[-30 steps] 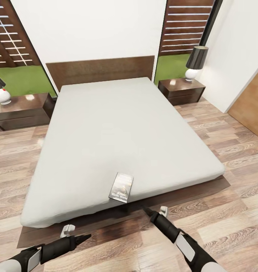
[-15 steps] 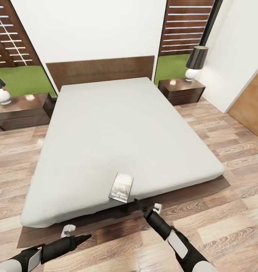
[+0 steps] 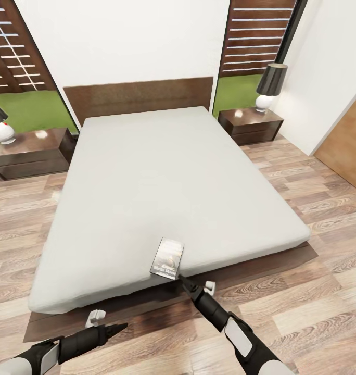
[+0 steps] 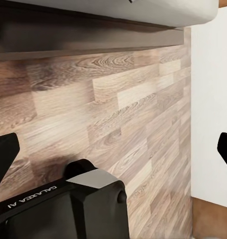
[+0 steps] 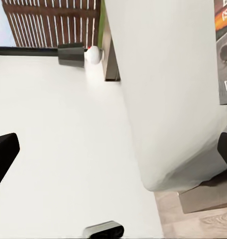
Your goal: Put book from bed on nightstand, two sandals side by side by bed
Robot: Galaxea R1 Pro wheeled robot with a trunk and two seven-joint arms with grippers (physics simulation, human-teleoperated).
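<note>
The book (image 3: 166,259) lies flat on the bed (image 3: 167,177), at the foot edge of the pale mattress; its dark cover also shows in the right wrist view (image 5: 224,50). My right gripper (image 3: 185,282) reaches over the bed frame, its tip just short of the book's near right corner, apart from it. Its fingers (image 5: 5,154) stand wide apart, so this gripper (image 5: 113,154) is open and empty. My left gripper (image 3: 117,328) hovers low over the floor by the bed's foot, open (image 4: 113,154) and empty. A nightstand (image 3: 29,151) flanks the bed on the left, another (image 3: 251,125) on the right. The two sandals are out of view.
Each nightstand carries a lamp, one at the left (image 3: 0,127) and one at the right (image 3: 269,86). Wood-plank floor (image 3: 313,291) runs around the bed. A wooden door (image 3: 350,146) stands at the right wall. The dark bed frame (image 4: 88,35) juts out low beneath the mattress.
My right arm has swung left and forward, bringing its gripper tip from the floor side up to the bed's foot edge beside the book. The left arm and the book are unmoved.
</note>
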